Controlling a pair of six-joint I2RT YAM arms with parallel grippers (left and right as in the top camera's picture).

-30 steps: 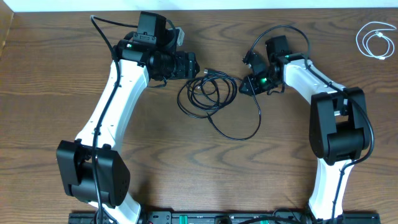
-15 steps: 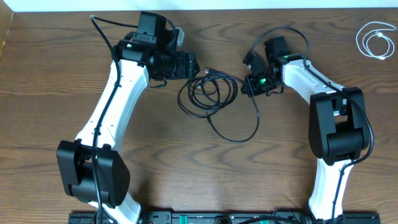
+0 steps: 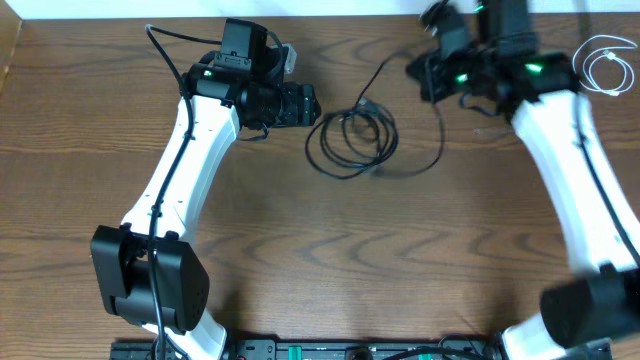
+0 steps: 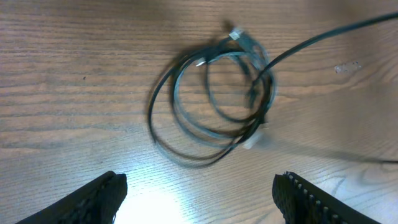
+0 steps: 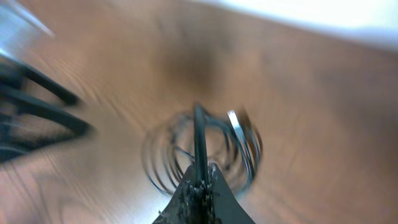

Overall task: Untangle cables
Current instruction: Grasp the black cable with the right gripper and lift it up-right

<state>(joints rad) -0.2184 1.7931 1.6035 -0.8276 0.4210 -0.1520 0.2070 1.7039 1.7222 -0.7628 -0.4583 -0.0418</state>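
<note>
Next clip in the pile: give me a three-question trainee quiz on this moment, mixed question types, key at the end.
1. Fill in: by the robot's own sides, the white cable lies near the far ____ corner of the table.
2. Multiple choice: the right gripper is shut on A) the white cable, B) a strand of the black cable, C) nothing.
3. True or false: the left gripper is open beside the black cable's coil and holds nothing.

Key: 1 right; 2 B; 3 true.
</note>
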